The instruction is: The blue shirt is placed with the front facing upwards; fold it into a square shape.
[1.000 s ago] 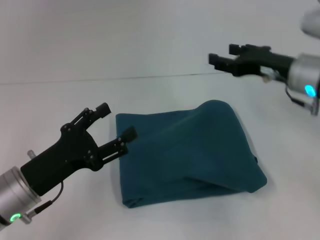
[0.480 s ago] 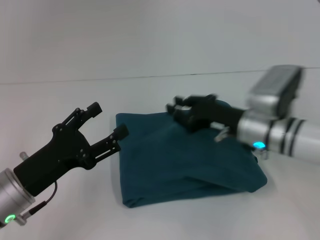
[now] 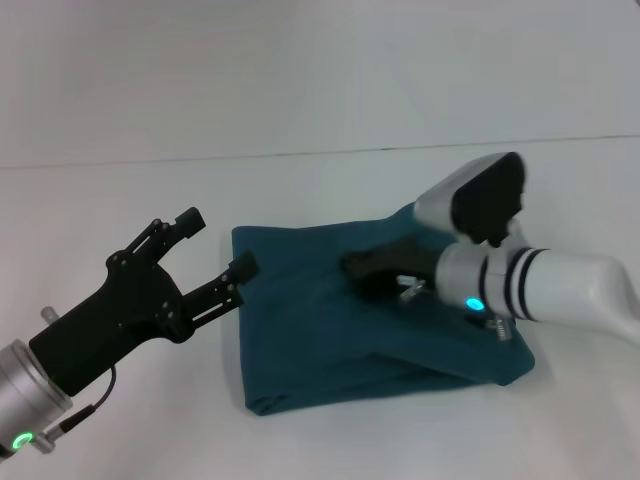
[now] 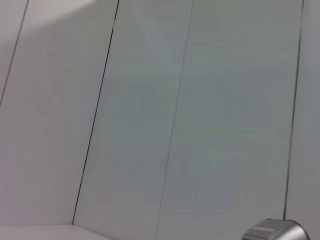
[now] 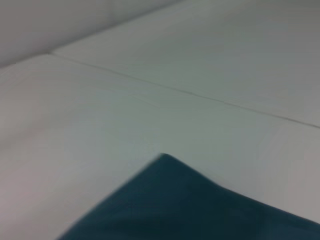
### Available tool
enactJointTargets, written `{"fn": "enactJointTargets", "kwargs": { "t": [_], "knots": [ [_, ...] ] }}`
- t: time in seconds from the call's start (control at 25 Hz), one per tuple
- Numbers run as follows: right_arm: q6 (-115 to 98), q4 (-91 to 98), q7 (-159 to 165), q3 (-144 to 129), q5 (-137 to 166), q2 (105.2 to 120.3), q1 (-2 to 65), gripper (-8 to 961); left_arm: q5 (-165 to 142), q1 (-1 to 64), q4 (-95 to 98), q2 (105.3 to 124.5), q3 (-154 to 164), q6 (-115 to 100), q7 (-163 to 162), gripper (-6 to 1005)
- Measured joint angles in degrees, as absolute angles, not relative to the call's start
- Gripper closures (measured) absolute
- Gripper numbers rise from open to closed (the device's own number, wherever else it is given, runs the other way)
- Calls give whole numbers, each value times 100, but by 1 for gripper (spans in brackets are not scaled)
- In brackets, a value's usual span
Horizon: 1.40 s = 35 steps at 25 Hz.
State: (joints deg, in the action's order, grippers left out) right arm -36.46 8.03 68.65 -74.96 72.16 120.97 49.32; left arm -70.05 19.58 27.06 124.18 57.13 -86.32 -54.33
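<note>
The blue shirt (image 3: pixel 370 320) lies folded into a rough square on the white table (image 3: pixel 110 210) in front of me, plain side up. My right gripper (image 3: pixel 362 270) is low over the middle of it, and I cannot tell how it is set. My left gripper (image 3: pixel 215 245) hangs just beside the shirt's left edge, spread wide and holding nothing.

Blue shirt (image 5: pixel 200 210) is lying on the white desk (image 5: pixel 150 115), one corner of the folded teal fabric pointing toward the far side. A thin seam line (image 5: pixel 200 97) is running across the desk beyond it, well apart from the corner. Pale wall (image 5: pixel 60 25) is showing behind.
</note>
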Motion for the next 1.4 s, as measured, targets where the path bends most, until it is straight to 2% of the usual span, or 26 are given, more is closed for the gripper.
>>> {"fn": "enactJointTargets", "kwargs": {
  "t": [0.2, 0.52, 0.64, 0.76, 0.96, 1.2, 1.4],
  "knots": [
    [-3054, 938, 7089, -7392, 6923, 12041, 4669, 954, -7005, 1957, 2698, 12419, 5713, -8631, -5400, 65],
    [-2534, 1442, 7052, -7161, 6385, 12019, 4239, 953, -7005, 1949, 2653, 12410, 5713, -8630, -5387, 64],
    [-3150, 1963, 7098, -7038, 6318, 12010, 3840, 952, -7005, 1949, 2653, 12410, 5712, -8629, -5387, 65],
    [-3479, 2038, 7107, -7034, 6319, 12007, 3740, 952, -7005, 1950, 2653, 12410, 5713, -8630, -5387, 65],
    [-4506, 1917, 6389, -7189, 6364, 12009, 3572, 951, -7006, 1951, 2654, 12410, 5712, -8634, -5387, 64],
    [-5683, 1530, 4965, -7219, 6310, 12025, 3051, 951, -7008, 1894, 2663, 12410, 5713, -8639, -5340, 64],
    [-5616, 869, 4418, -7258, 6263, 12039, 3211, 950, -7008, 1903, 2654, 12410, 5721, -8635, -5318, 65]
  ]
}}
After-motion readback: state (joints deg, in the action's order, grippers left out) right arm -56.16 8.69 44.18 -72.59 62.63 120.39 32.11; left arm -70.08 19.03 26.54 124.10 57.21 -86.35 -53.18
